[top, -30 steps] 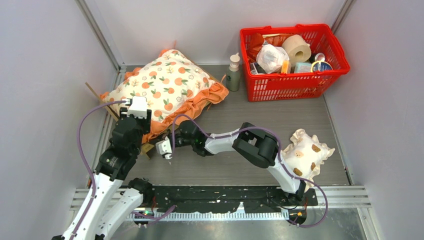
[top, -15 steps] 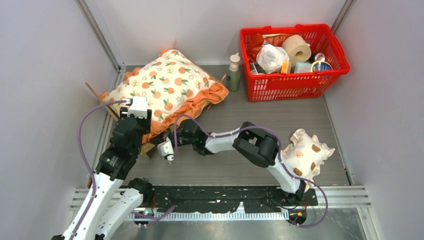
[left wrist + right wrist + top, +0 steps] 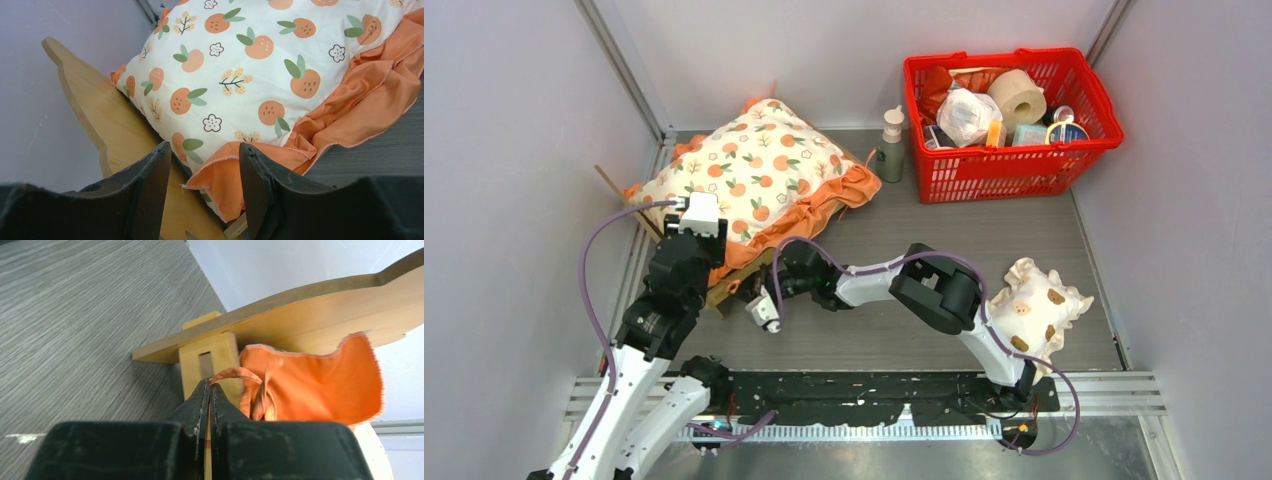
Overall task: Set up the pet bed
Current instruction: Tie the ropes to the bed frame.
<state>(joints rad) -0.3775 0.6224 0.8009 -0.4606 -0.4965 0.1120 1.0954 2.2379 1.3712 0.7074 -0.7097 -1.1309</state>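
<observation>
The pet bed point(image 3: 720, 294) lies rear left against the wall, under the cushion point(image 3: 754, 170).
Left wrist: the left gripper point(image 3: 205, 150) stands half open, empty, astride the cushion's ruffle above the bed's wood. Right wrist: the right gripper point(image 3: 209, 385) is closed, its tips at the bed's corner post.

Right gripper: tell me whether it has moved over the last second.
Yes. In the top view the right gripper has shifted only slightly, still at the orange-ruffled cushion, which has stayed put.

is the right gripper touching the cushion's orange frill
Touching. The right wrist view shows the shut right gripper pinching a strand of the cushion's orange frill at its tips.
</observation>
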